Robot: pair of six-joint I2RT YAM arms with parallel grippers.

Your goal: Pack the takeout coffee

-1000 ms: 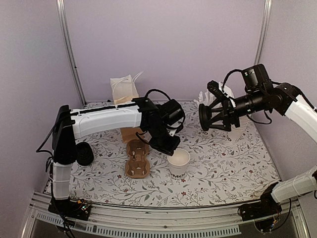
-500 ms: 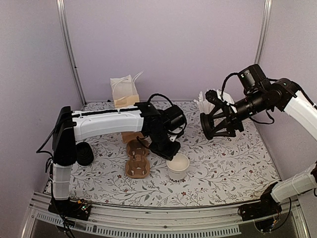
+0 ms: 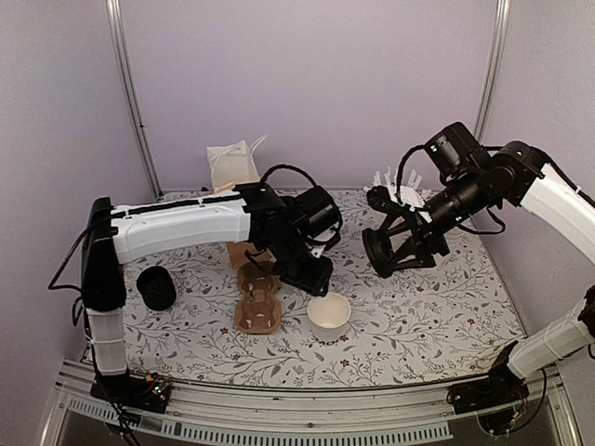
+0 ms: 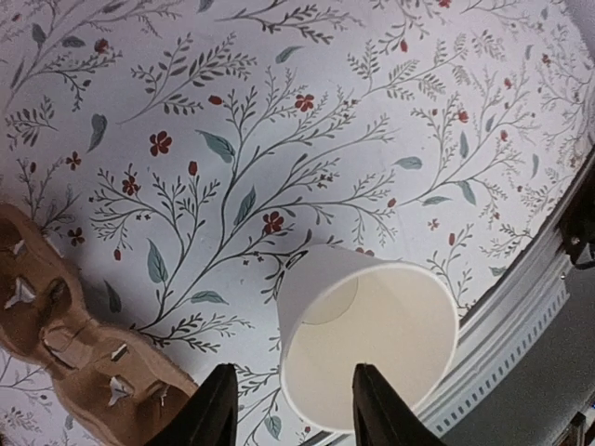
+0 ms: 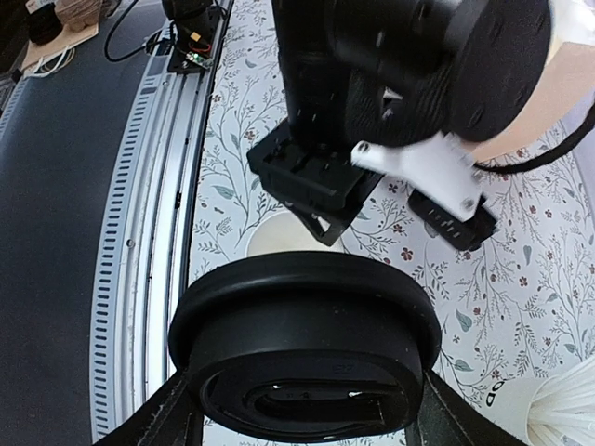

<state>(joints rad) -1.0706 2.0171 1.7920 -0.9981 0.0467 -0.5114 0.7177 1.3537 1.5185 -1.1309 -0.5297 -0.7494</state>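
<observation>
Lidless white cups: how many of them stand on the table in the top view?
1. The lidless cup stands right of the brown carrier, close under the left gripper. More may be hidden behind the right arm.

Soft, even light filled the top view; the bench (image 3: 418,307) carried only faint shadows beneath the arms, with no glare. The left wrist view was bright and sharp across the floral cloth, though the rail (image 4: 521,316) at the right edge bowed with lens distortion, and the left end effector (image 4: 294,395) showed as dark fingers (image 4: 216,413) along the bottom. In the right wrist view the close black lid (image 5: 307,344) caught a dull sheen on its rim, and the white casing (image 5: 575,19) at upper right looked washed out.
</observation>
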